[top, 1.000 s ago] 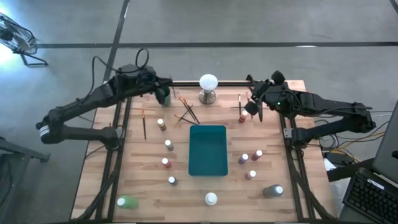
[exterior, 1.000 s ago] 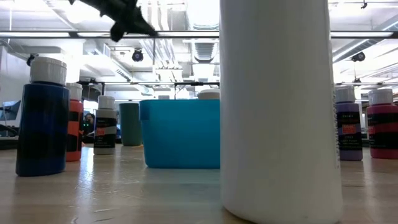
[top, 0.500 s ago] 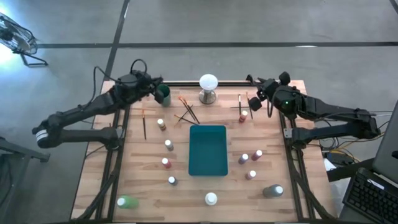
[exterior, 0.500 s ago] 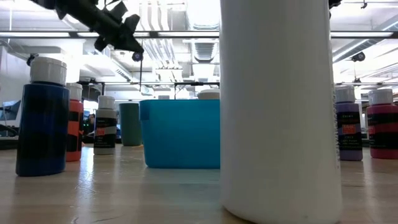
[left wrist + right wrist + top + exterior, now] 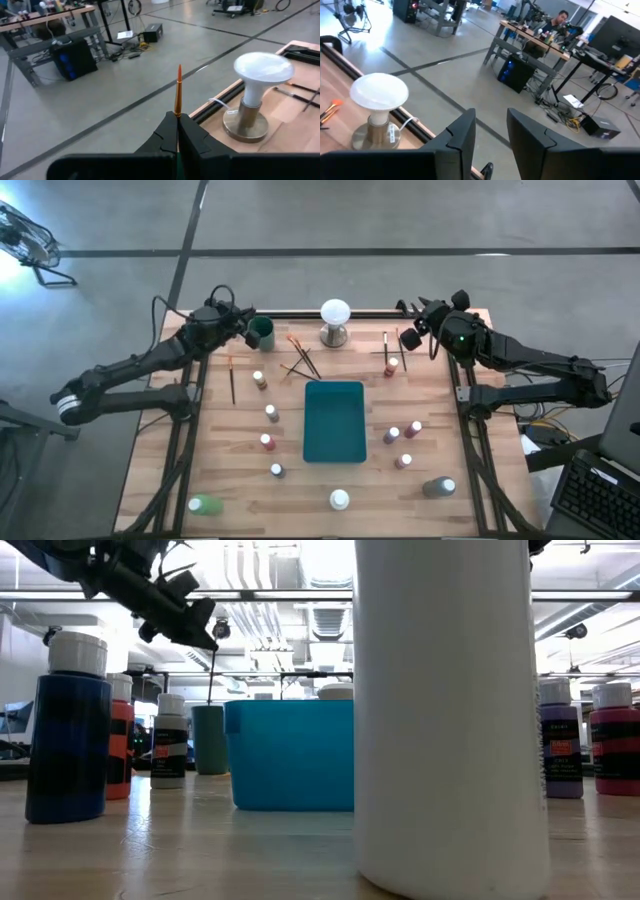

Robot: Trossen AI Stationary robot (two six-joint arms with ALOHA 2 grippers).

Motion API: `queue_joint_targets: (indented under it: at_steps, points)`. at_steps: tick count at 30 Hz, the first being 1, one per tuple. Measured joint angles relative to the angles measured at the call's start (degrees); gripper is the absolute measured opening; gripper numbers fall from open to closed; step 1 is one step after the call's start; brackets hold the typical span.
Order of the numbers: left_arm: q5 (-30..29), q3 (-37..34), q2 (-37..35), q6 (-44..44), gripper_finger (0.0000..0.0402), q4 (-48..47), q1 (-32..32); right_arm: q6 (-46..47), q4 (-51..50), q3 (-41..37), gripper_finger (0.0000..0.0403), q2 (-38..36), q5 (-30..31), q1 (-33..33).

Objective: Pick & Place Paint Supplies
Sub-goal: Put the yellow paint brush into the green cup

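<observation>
- The left gripper (image 5: 243,326), clamped on a thin orange-tipped brush (image 5: 178,92), hung just beside the green cup (image 5: 262,333).
- The right gripper (image 5: 489,131), fingers parted and empty, hovered well apart from that cup.

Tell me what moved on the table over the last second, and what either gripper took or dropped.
The left gripper, shut on a thin orange-tipped brush, has drawn back from over the dark green cup toward the table's left edge. The right gripper, open and empty, has pulled away from the brown bottle toward the far right corner. The bottles, loose brushes and teal tray stayed put.
</observation>
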Motion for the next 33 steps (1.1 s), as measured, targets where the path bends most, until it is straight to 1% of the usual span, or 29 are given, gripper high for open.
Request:
queue_joint_targets:
  at_steps: [13, 20, 23, 27, 31, 33]
  points:
    - [3.8, -10.7, 0.0, -0.6, 0.0, 15.9, 2.6, 0.2, 0.0, -1.3, 0.0149, 0.1, -0.2, -0.7]
    - [4.7, -13.2, 0.0, -0.6, 0.0, 18.3, 3.8, 0.2, 0.0, -1.3, 0.016, 0.1, -0.2, -0.8]
    - [5.7, -14.6, 0.4, -1.1, 0.0, 19.7, 4.4, 0.2, 0.1, -1.3, 0.0159, 0.2, -0.2, -0.8]
    - [8.2, -15.4, 2.5, -1.8, 0.0, 22.2, 5.2, 0.2, 0.1, -1.3, 0.0148, 0.7, -0.2, -0.8]
    - [8.7, -15.4, 5.3, -1.9, 0.0, 23.6, 5.8, 0.2, 0.2, -1.3, 0.0134, 0.7, -2.4, -0.8]
    - [9.8, -15.4, 6.7, -2.1, 0.0, 24.8, 6.4, 0.2, 0.3, -1.3, 0.0128, 0.7, -2.6, -0.8]
